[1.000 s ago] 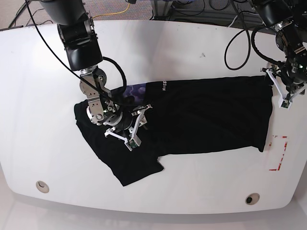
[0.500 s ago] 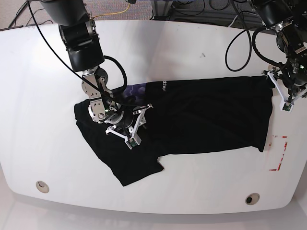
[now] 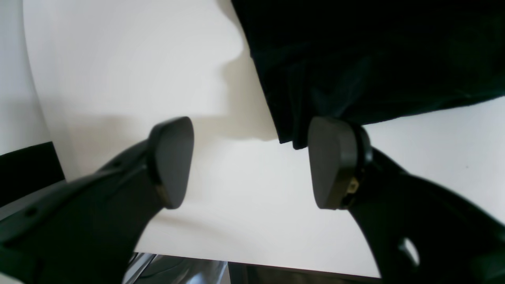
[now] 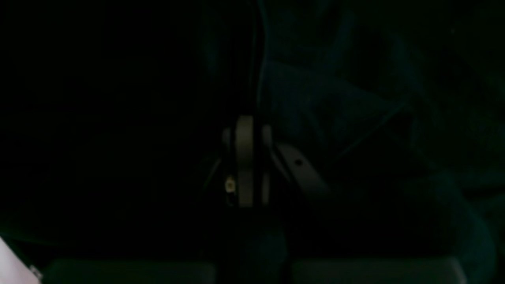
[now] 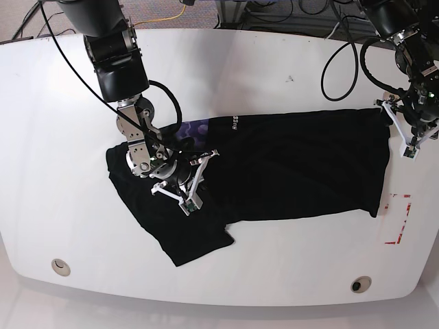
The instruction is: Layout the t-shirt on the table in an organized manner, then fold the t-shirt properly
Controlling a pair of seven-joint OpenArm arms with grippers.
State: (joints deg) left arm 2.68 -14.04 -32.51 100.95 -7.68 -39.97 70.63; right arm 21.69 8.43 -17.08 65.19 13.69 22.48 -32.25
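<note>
Black t-shirt [image 5: 274, 168] lies mostly spread across the middle of the white counter [image 5: 226, 75], long axis running side to side in the base view, printed lettering and a purple print showing at the top edge. One end is still bunched and skewed toward the near-left of that view, so layout looks unfinished, no fold started.

Right pincer [image 4: 245, 130] is pressed down into that rumpled end; its wrist view is nearly all dark cloth and shows the fingers [image 4: 244, 157] brought together. Jaws fully closed, apparently pinching a bit of t-shirt fabric, likely to drag the crumpled part out flat. Exactly which layer it has can't be told, too dark.

Left pincer [image 3: 252, 165] sits at the opposite end by the hem, jaws wide apart, holding nothing; one pad [image 3: 329, 161] just at the hem corner, bare counter between the pads. Probably staged to grab or anchor that edge while the other side pulls.

Red tape outline [image 5: 400, 218] lies just beyond the hem, uncovered.
</note>
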